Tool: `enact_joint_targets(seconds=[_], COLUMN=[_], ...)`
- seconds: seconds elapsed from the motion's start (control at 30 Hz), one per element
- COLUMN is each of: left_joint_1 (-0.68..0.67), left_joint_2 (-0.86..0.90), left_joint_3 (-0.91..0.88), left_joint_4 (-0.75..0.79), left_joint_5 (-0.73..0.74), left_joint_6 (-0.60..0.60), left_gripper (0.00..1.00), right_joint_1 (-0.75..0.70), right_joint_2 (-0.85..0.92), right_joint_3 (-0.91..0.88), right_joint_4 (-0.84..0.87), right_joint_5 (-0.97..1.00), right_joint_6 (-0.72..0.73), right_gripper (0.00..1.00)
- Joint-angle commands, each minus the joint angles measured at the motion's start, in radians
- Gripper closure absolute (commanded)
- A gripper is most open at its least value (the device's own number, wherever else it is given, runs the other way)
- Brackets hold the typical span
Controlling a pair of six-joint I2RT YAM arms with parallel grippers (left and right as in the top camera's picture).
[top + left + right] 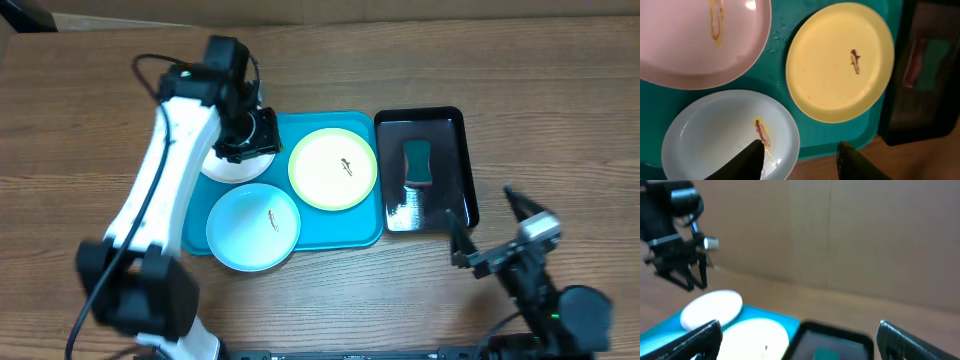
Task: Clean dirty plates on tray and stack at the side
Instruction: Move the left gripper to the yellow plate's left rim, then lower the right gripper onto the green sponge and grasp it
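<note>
While left gripper [799, 152] hangs above white plate [228, 170], jaws apart, right gripper [488, 225] aside, jaws wide.

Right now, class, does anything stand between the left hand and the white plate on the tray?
Nothing visible does. The left hand hangs open and empty over the white plate; the green plate and blue plate lie beside it, not on it.

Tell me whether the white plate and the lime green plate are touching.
Apart. The left wrist view shows bare turquoise tray between the white plate and the lime green plate.
</note>
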Motion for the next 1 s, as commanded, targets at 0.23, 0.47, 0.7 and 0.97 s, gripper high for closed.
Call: enact_joint_targets(seconds=[0.23,0.47,0.7,0.97], left_joint_1=[-0.050,-0.063,-0.076,-0.095], left_joint_2=[-0.043,-0.043,-0.043,-0.041], left_joint_3=[-0.054,-0.129,-0.147,-0.195], left_joint_4=[-0.007,0.088,0.100,0.153], left_joint_5=[-0.077,-0.070,-0.077,-0.077], left_joint_6=[-0.051,-0.056,-0.055,-0.055], left_gripper=[0.49,0.51,0.38,0.39], right_joint_1=[0.005,0.005,0.006,0.057], right_joint_2=[0.727,1.117,1.321,1.480], right_joint_3=[0.870,1.173,1.174,1.173], right_joint_4=[-0.714,-1.075,-1.063,-0.990], right_joint_5=[0.043,-0.146,-0.088,0.158], right_joint_6=[0.009,0.034,0.071,0.158], right_gripper=[0.00,0.00,0.16,0.25])
